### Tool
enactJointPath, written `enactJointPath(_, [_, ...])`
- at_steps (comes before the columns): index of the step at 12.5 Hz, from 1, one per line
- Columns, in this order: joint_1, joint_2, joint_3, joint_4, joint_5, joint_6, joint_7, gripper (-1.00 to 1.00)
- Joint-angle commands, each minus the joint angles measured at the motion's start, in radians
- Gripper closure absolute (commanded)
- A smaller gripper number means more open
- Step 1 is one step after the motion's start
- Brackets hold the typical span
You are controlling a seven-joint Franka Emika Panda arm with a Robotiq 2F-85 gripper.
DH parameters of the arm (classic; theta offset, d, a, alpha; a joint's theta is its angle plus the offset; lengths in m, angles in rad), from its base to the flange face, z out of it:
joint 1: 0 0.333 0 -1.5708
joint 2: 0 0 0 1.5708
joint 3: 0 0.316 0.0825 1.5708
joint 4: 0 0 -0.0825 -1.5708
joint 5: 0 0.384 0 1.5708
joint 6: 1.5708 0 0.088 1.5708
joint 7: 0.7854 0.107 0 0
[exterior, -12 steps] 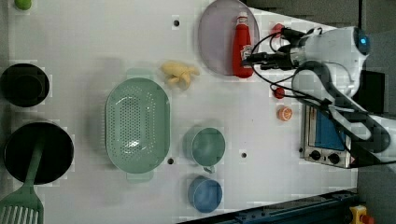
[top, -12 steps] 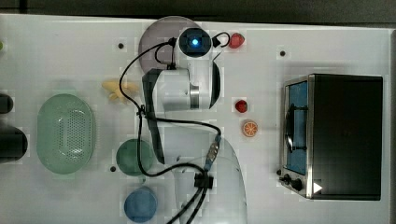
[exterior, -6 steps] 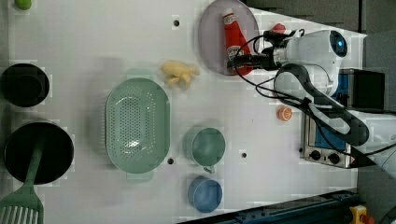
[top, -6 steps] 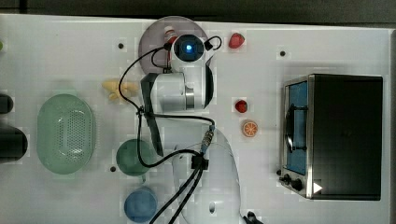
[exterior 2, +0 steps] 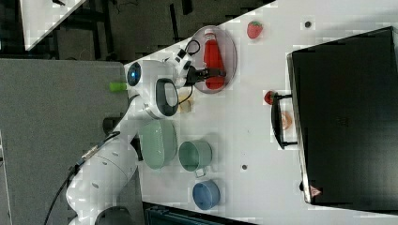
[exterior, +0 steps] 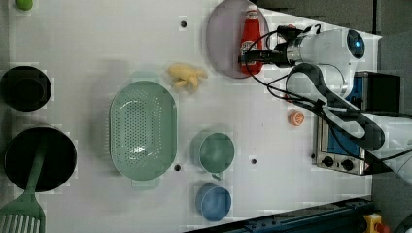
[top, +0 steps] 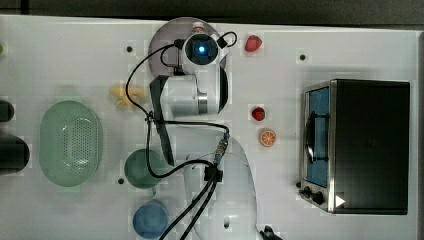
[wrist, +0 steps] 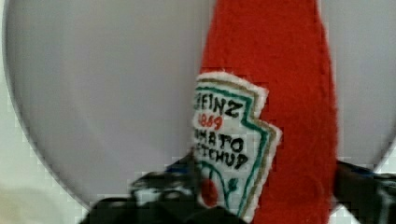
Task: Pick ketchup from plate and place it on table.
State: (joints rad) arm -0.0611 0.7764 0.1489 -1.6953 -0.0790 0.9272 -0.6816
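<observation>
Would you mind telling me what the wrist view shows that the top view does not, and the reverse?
Wrist view alone: the ketchup's stitched label, with a dark finger at either side of the bottle. Top view alone: the toaster oven, green basket, strawberry, and the arm covering the bottle except its whitish cap. Both: the grey-lilac plate on the white table.

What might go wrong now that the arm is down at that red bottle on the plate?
The pincer straddles the lower end of the ketchup, well away from the cap, so the soft-looking bottle may tilt or slip when lifted. It lies flat on the plate, so the fingers might scrape or nudge the plate. A strawberry sits close by on the table, which limits where the bottle can be set down.
</observation>
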Motion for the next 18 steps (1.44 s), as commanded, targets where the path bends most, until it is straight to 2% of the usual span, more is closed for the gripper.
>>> enactJointPath(1, [0.000, 0.000, -0.003, 0.030, 0.003, 0.000, -0.023, -0.26])
enactJointPath(5, [-0.007, -0.046, -0.003, 0.055, 0.010, -0.020, -0.012, -0.27])
enactJointPath(11, [-0.035, -0.209, -0.003, 0.139, 0.044, -0.324, 0.038, -0.26])
enactJointPath(14, [-0.073, -0.305, -0.004, 0.135, 0.112, -0.459, 0.093, -0.27])
enactJointPath(18, [-0.107, -0.459, -0.018, 0.056, 0.115, -0.595, 0.114, -0.26])
